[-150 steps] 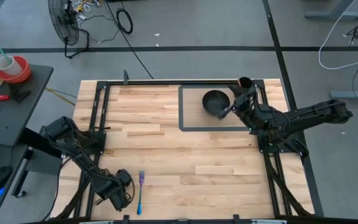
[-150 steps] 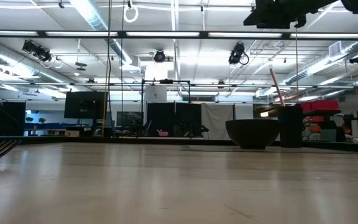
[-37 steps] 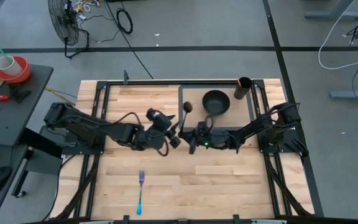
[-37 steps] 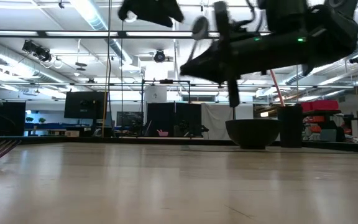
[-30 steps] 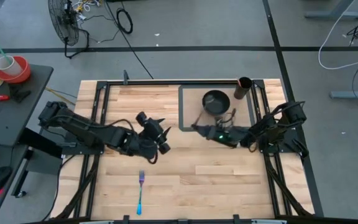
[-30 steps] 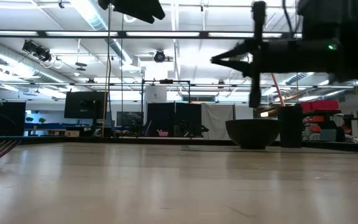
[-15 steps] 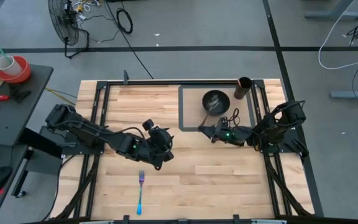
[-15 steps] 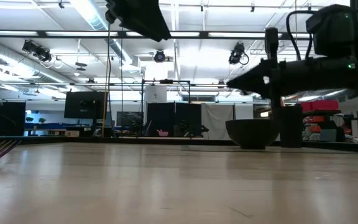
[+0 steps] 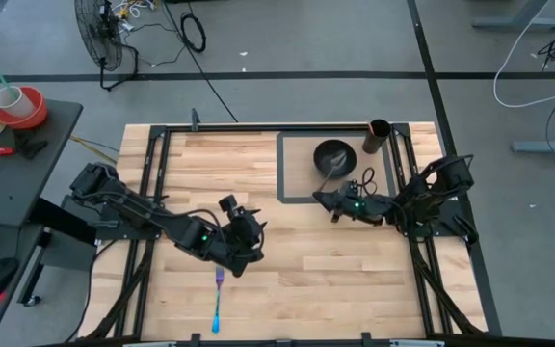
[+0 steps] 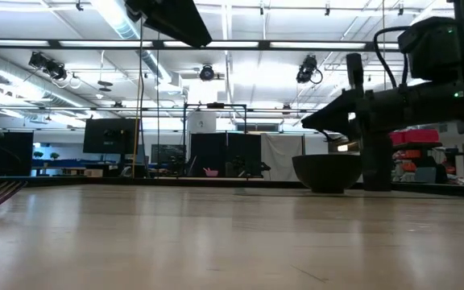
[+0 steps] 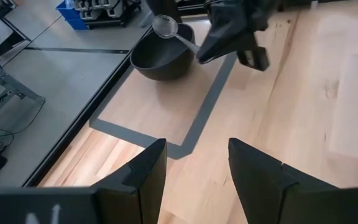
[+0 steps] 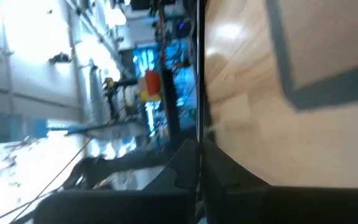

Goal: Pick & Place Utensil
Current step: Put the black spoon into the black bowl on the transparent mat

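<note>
Right gripper (image 9: 324, 200) sits just outside the near edge of the grey taped rectangle (image 9: 282, 200), fingers pinching the handle of a spoon (image 9: 329, 172); spoon bowl reaches over the rim of the dark bowl (image 9: 334, 155) at the far right of the tabletop (image 9: 355, 270). In the left wrist view the spoon's round end (image 11: 165, 26) hangs above the bowl (image 11: 160, 59), not yet resting inside. Dark cup (image 9: 378, 134) stands just right of the bowl. Left gripper (image 9: 242, 253) is over the near-centre tabletop, fingers (image 11: 135, 174) spread and empty, just beyond the head of a blue-handled fork (image 9: 217, 297) lying near the front edge. Risks: releasing with the handle overhanging could tip the spoon out over the rim; a low left descent could nudge the fork instead of straddling it.
</note>
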